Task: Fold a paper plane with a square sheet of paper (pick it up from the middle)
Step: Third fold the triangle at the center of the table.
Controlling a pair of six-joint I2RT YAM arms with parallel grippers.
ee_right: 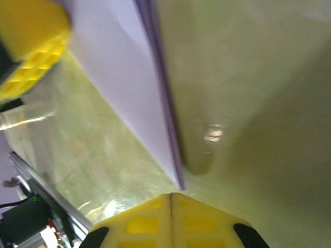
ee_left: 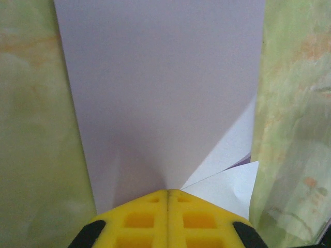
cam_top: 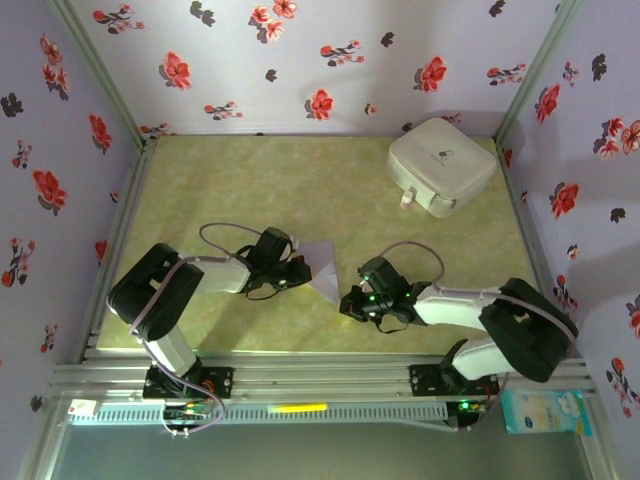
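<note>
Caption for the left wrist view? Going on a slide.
Left gripper shut on the partly folded lavender sheet, green tabletop on both sides.

The right gripper (ee_right: 170, 197) showed its yellow jaws pressed together. A folded sheet of paper (ee_right: 119, 77), pale lavender, ran up and left from a pointed tip just above the jaws, over a glossy green tabletop (ee_right: 248, 103). Far up-left of the jaws sat the blurred yellow left gripper (ee_right: 33, 54).
</note>
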